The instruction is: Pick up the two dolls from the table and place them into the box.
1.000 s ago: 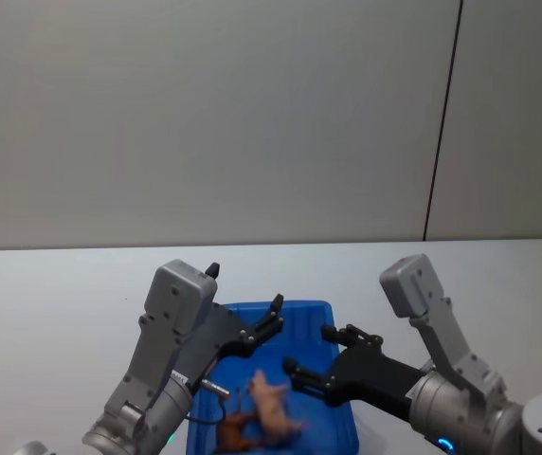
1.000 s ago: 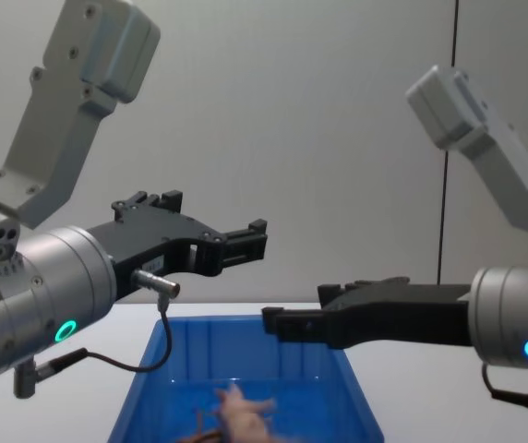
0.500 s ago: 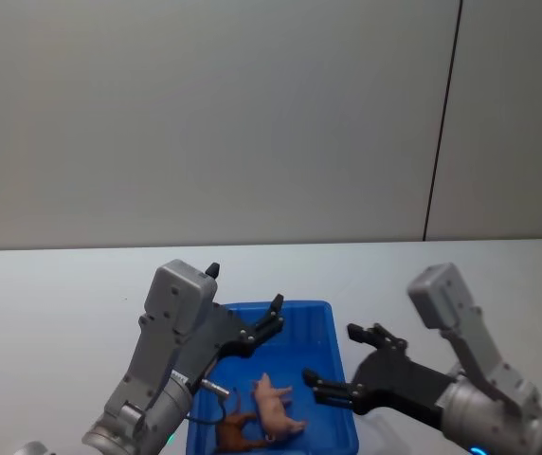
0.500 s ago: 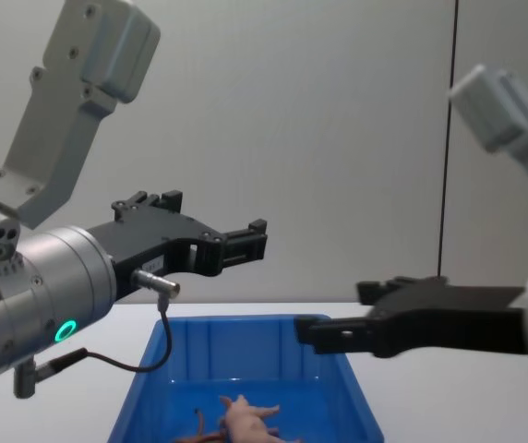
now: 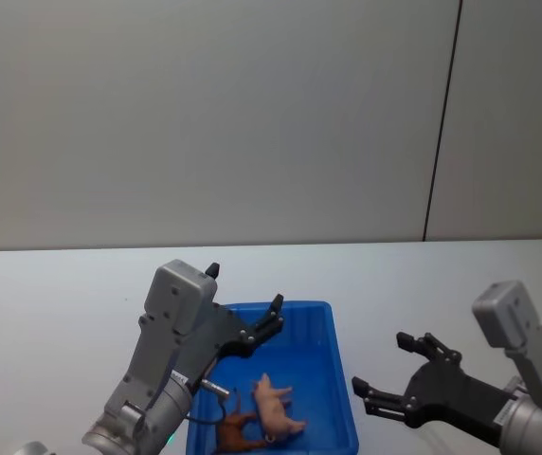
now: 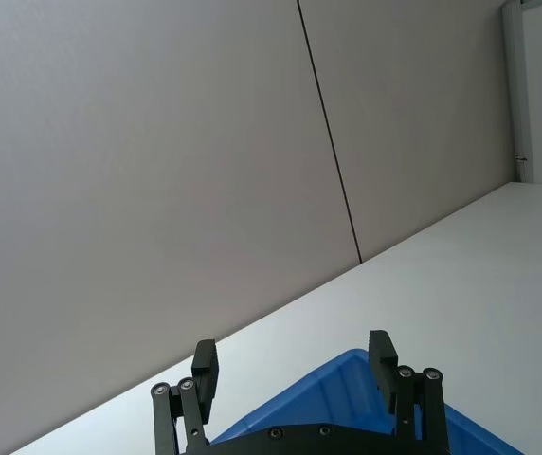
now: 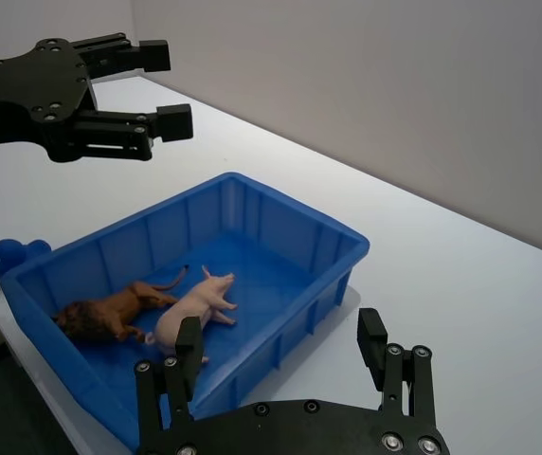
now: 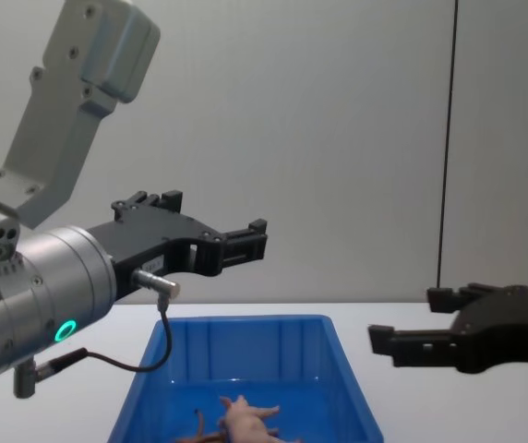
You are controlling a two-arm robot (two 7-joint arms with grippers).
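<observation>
Both dolls lie on the floor of the blue box (image 5: 334, 379). The pale pink pig (image 5: 273, 408) rests on its side, and the reddish-brown lion (image 5: 235, 432) lies just left of it. The right wrist view has the pig (image 7: 195, 308) and lion (image 7: 108, 315) side by side in the box (image 7: 352, 248). My left gripper (image 5: 244, 292) hangs open and empty above the box's back left part. My right gripper (image 5: 381, 363) is open and empty over the white table (image 5: 423, 284), right of the box. The chest view has the pig (image 8: 246, 420) low in the box (image 8: 246, 321).
White tabletop spreads on both sides of the box and behind it. A plain grey wall with a dark vertical seam (image 5: 442, 123) stands beyond the table. A cable (image 8: 144, 355) hangs from my left wrist over the box's left rim.
My right gripper has drawn back to the right, from above the box to over the bare table. The pig has come to rest in the box. The left arm has not moved.
</observation>
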